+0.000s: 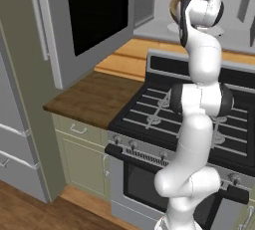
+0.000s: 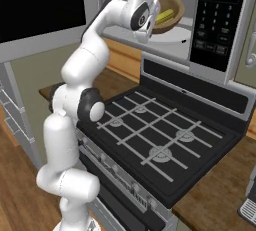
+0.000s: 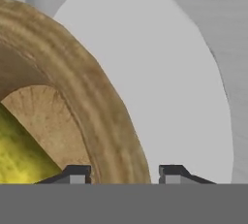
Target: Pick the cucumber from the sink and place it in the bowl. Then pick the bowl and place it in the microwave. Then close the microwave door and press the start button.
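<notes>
Gripper (image 3: 124,172) straddles the grainy wooden bowl (image 3: 97,111) rim (yellow-green cucumber (image 3: 14,155) inside) above the microwave's round white turntable (image 3: 179,97).

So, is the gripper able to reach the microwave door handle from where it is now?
Probably not at once. The gripper sits astride the bowl rim inside the microwave, with the cucumber in the bowl. It must back out first, then swing to the open microwave door.

The bowl (image 3: 72,87) is showing light-brown wood with darker grain rings, and the cucumber (image 3: 17,157) inside is glowing yellow-green. The turntable plate (image 3: 169,72) is appearing plain white against the microwave (image 2: 220,25), which is showing silver-grey with a black keypad panel. The microwave door (image 1: 94,10) is displaying a glossy black window in a grey frame. The stove (image 2: 160,135) is showing black with pale grey grates. The surface (image 1: 94,97) is looking dark brown wood.
</notes>
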Controlling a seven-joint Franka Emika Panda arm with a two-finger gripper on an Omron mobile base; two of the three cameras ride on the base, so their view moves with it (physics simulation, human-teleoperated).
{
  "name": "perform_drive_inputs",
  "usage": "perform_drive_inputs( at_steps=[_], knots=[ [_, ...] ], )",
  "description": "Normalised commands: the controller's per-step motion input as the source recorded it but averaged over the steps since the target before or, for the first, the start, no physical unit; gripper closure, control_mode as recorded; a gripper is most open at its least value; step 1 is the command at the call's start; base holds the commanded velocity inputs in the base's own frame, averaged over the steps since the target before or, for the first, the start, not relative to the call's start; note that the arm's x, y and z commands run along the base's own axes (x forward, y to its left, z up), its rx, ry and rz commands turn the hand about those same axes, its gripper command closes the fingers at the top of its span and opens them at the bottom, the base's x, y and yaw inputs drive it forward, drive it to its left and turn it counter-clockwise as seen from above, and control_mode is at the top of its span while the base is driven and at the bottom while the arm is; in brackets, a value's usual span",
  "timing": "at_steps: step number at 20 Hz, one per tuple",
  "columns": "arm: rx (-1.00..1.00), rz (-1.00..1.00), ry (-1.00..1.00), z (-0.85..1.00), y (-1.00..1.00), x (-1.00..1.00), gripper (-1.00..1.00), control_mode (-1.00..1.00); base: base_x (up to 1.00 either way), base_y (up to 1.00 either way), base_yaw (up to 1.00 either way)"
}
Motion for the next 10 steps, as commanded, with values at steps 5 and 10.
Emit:
perform_drive_inputs(
  at_steps=[5, 10],
  knots=[
    [0.00, 0.00, -0.05, -0.07, 0.00, 0.24, -1.00, -1.00, 0.00, 0.00, 0.00],
    [0.00, 0.00, -0.17, 0.00, 0.00, 0.04, -1.00, -1.00, 0.00, 0.00, 0.00]
  ],
)
